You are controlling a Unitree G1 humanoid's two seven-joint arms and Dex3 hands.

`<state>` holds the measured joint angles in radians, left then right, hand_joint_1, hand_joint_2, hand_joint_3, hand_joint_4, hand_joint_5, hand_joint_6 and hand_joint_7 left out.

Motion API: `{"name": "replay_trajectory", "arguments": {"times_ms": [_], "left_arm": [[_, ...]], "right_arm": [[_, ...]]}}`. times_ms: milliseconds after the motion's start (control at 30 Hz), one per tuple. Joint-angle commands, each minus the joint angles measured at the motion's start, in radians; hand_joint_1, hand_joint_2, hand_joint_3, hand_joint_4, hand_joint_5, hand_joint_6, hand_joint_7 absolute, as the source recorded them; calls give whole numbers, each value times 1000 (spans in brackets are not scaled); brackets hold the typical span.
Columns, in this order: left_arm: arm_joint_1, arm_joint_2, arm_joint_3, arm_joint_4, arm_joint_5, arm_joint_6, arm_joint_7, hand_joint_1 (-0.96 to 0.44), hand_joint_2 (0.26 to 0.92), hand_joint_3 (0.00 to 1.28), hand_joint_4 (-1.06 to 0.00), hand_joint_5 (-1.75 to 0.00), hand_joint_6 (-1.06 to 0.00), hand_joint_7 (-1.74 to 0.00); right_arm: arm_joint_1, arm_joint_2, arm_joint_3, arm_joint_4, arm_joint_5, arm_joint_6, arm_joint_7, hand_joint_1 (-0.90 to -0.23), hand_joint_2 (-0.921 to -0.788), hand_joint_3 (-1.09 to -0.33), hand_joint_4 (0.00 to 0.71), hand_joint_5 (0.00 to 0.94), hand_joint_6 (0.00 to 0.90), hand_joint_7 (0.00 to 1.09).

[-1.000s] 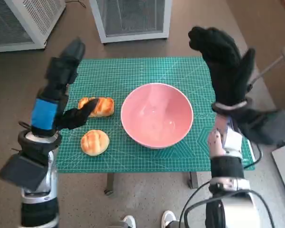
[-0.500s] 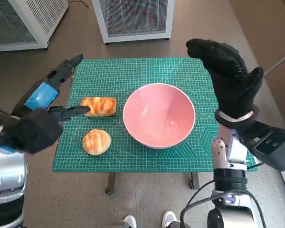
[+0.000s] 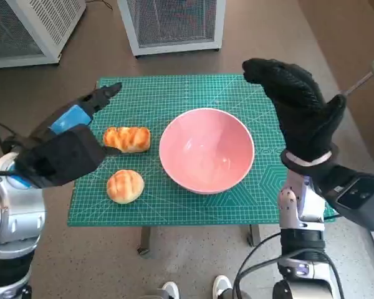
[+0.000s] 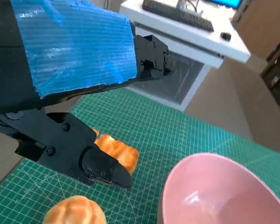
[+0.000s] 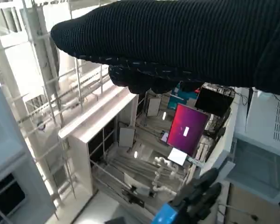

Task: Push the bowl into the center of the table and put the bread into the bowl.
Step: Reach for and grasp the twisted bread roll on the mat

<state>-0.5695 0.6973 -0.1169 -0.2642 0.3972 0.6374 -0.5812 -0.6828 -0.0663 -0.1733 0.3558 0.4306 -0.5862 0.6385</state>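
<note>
A pink bowl (image 3: 206,150) (image 4: 224,191) stands empty near the middle of the green cutting mat (image 3: 174,93). Two breads lie to its left: a long glazed loaf (image 3: 128,139) (image 4: 117,150) and a round bun (image 3: 125,185) (image 4: 75,213) nearer the front edge. My left hand (image 3: 75,121) (image 4: 79,93) hovers over the mat's left side, fingers spread above the loaf and holding nothing. My right hand (image 3: 297,106) is raised high beside the bowl's right rim, fingers extended and empty; its glove (image 5: 186,42) fills the top of the right wrist view.
White wire-mesh cabinets (image 3: 171,25) stand on the floor beyond the table's far edge, with another (image 3: 31,28) at far left. A person's shoes (image 3: 193,289) show below the table's front edge. The right wrist view shows room background below the glove.
My left hand has swung down and leftward, from upright to level over the loaf. The right hand tilted slightly. Bowl and breads have not moved.
</note>
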Motion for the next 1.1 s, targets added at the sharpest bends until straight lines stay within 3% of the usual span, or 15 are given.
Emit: {"name": "replay_trajectory", "arguments": {"times_ms": [33, 633, 1100], "left_arm": [[-35, 12, -45, 62, 29, -20, -3, 15, 742, 19, -42, 0, -220, -47], [-193, -84, -231, 425, 137, -51, 20, -5, 743, 17, -68, -6, -235, -25], [-314, -180, -295, 840, 158, -202, 85, -1, 767, 29, -104, -14, -284, -34]], "right_arm": [[34, 7, 8, -10, 9, 23, -9, -555, -921, -505, 361, 23, 46, 666], [51, 10, 11, -10, 14, 43, -14, -536, -921, -492, 368, 22, 67, 681], [80, 5, 13, -44, 18, 64, -15, -557, -921, -482, 368, 18, 54, 672]]}}
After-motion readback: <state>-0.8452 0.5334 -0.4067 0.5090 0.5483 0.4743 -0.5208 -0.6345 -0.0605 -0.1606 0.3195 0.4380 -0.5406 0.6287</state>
